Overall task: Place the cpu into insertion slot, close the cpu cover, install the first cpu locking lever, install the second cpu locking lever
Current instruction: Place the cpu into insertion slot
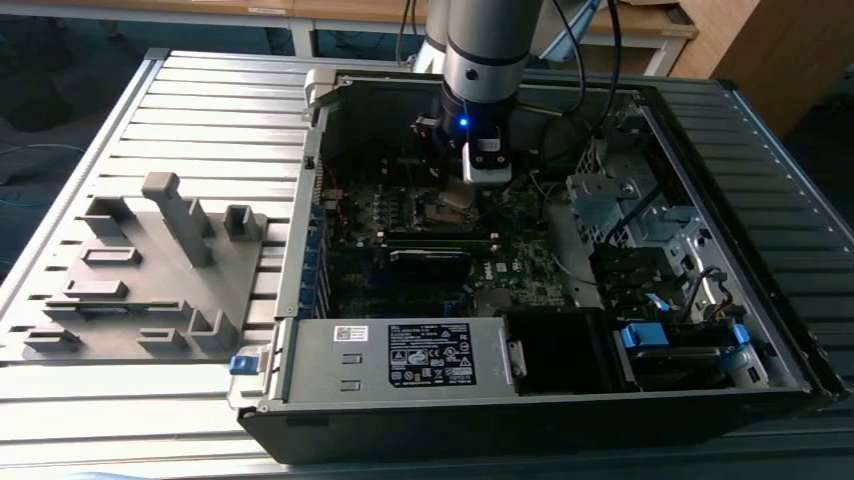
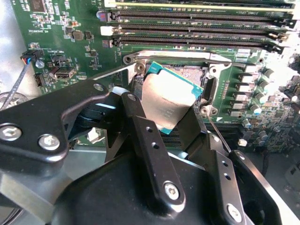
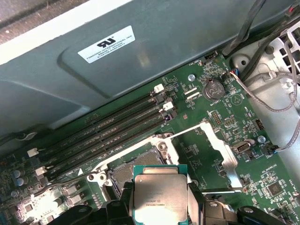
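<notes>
Fingers: in the second wrist view the dark fingers [image 2: 140,131] of the gripper [image 2: 164,110] are clenched on the cpu [image 2: 171,101], pinching it by two opposite edges.
Cpu: we see its silvery top facing up and its green rim bare. It is held over the slot, tilted in the second wrist view, and we judge it not seated.
Slot: the slot [image 3: 123,171] lies open just beyond the chip, and part of its contact field is uncovered in both wrist views. We cannot tell how wide the gap is between chip and slot.
Cover: the cover [image 3: 225,152] lies swung off beside the slot, with green board showing through its window.
Lever: one thin wire lever [image 2: 218,135] stands free beside the slot, and we judge neither lever latched.
Progress: the chip is picked up and brought to the slot. Seating it, closing the cover and fastening both levers are all left to do.
Memory slots: the long black memory slots [image 3: 112,126] run past the slot.
Case: in the exterior view the arm reaches down into the open case [image 1: 400,420].
Desk: the case rests on the slatted desk [image 1: 200,110], with a grey fixture [image 1: 147,290] at the exterior view's left.
</notes>
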Controlling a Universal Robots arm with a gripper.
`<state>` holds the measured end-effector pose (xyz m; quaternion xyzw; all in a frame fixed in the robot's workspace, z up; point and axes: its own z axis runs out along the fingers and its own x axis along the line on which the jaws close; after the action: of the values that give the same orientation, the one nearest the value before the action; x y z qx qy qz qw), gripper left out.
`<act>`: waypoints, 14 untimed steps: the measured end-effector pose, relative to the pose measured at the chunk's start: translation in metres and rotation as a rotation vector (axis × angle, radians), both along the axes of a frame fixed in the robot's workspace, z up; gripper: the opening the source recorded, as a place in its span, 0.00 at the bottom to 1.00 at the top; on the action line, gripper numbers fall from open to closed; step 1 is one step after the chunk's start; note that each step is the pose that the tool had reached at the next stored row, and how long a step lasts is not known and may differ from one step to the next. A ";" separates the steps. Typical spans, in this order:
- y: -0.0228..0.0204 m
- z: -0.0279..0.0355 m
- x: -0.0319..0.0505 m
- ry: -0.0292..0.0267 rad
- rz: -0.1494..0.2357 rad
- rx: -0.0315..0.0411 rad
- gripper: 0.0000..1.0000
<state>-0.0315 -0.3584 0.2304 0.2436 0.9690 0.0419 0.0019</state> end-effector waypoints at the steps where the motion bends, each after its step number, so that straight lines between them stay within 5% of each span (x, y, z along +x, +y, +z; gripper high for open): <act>1: 0.0000 0.0000 0.0000 0.0000 0.000 0.0000 0.54; 5: 0.0000 -0.0004 0.0000 -0.0001 -0.015 0.0001 0.54; 14: 0.0000 -0.0028 0.0000 0.0000 -0.180 -0.0001 0.54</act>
<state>-0.0315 -0.3584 0.2276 0.3295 0.9432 0.0415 0.0057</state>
